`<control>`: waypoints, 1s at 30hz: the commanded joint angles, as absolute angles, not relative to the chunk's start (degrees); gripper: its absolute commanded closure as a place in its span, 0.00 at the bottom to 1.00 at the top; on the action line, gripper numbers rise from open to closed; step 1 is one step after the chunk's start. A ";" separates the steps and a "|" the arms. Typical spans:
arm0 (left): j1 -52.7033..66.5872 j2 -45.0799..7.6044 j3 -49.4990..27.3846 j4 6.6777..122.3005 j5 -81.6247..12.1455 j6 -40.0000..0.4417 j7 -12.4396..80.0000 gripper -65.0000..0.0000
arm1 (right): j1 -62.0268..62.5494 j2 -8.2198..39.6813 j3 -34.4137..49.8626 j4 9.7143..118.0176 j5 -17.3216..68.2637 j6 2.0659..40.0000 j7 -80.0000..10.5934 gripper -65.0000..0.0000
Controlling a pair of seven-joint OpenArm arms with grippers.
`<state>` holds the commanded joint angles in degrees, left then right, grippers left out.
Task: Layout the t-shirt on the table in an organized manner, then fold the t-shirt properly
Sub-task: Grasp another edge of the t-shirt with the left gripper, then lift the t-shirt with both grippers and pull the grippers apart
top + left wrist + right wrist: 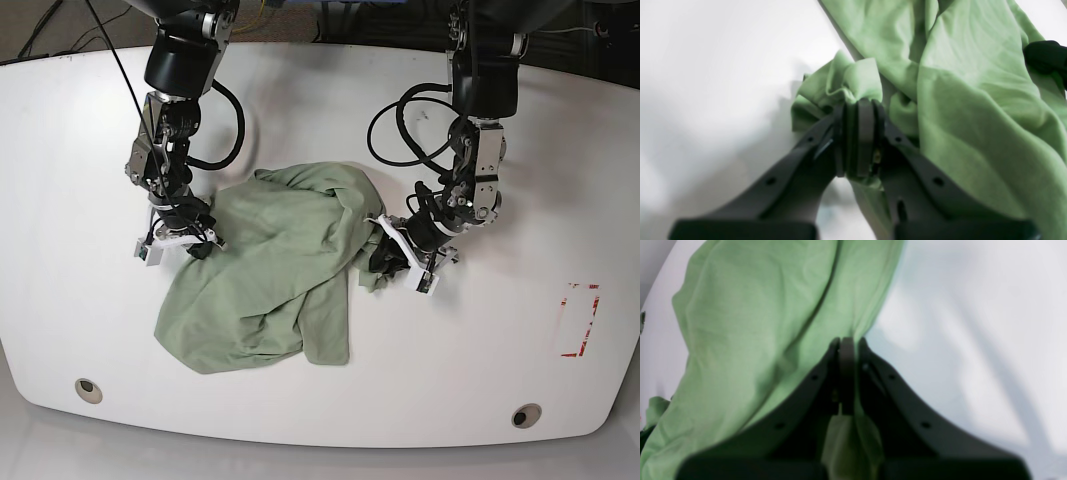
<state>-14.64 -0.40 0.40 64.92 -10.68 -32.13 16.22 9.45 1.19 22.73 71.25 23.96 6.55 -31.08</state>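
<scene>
The pale green t-shirt (275, 265) lies bunched and wrinkled on the white table (90, 150), spread between both arms. My left gripper (858, 106) is shut on a gathered fold of the t-shirt (960, 100) at its right edge in the base view (383, 255). On the shirt's left edge in the base view (203, 247), my right gripper (846, 341) is shut on the t-shirt (750, 323), with cloth hanging through between its fingers. The cloth rises from the table toward both grippers.
Two round grey grommets (88, 387) (525, 413) sit near the table's front edge. Red tape marks (582, 320) lie at the right. Black cables loop off both arms above the table. The other gripper shows as a dark shape (1045, 56) in the left wrist view.
</scene>
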 joint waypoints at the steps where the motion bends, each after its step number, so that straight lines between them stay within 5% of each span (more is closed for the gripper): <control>1: -14.55 -0.40 0.40 65.63 -10.68 -32.13 16.22 0.96 | 9.36 1.19 22.73 72.22 23.96 6.55 -31.08 1.00; 21: -7.96 -4.79 -4.09 89.80 -10.77 -29.67 16.66 0.96 | 3.82 1.19 22.81 96.13 23.78 6.11 -34.42 1.00; 30: -11.03 -5.23 -10.77 97.54 -10.86 -29.93 24.92 0.96 | 3.30 3.38 21.76 103.60 24.04 6.11 -34.42 1.00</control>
<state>-11.03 -5.23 -10.77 97.54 -10.86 -29.93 24.92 3.30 3.38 21.76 103.60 24.04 6.11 -34.42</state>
